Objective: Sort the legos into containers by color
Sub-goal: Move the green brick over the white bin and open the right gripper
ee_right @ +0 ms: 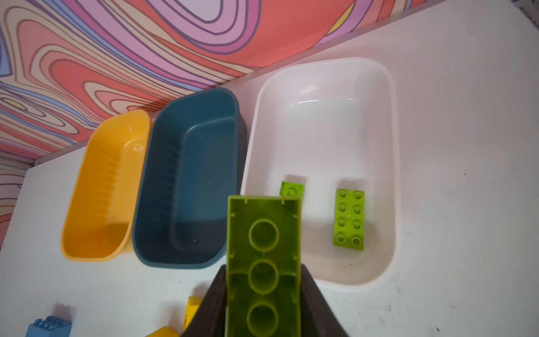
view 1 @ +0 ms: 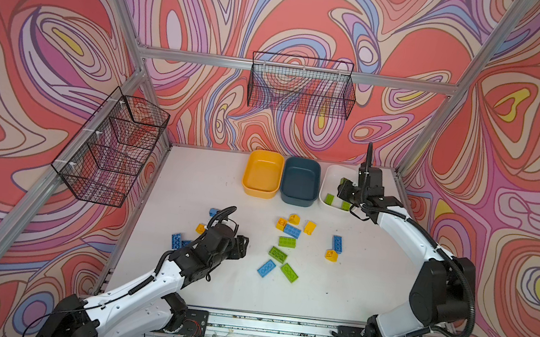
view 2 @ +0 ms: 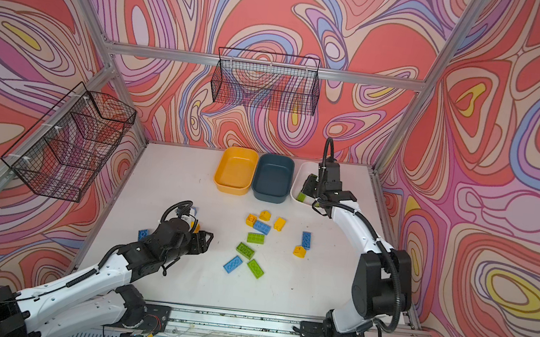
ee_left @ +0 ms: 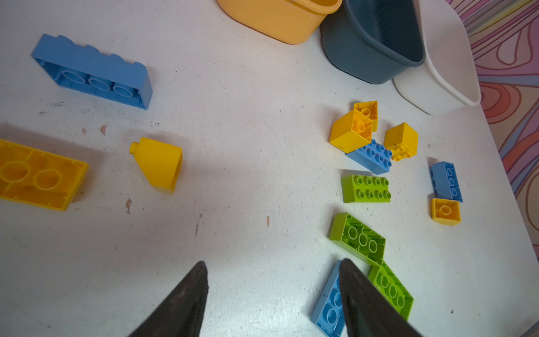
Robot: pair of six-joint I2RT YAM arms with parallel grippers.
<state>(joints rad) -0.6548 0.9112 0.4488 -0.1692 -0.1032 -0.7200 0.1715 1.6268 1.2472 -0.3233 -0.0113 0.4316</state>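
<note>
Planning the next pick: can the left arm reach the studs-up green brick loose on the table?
Probably yes: the left gripper is open and empty, and only bare table lies between it and the green brick.

Your white table (view 1: 224,184) has the yellow tub (view 1: 262,175), teal tub (view 1: 300,182) and white tub (view 1: 329,180) side by side at the back, loose legos (view 1: 287,242) scattered in front.

Two white-shelled arms (view 1: 140,297) with black joints, black ribbed cable conduits (view 1: 472,309) and dark wedge-shaped end effector fingers (ee_left: 180,303).
</note>
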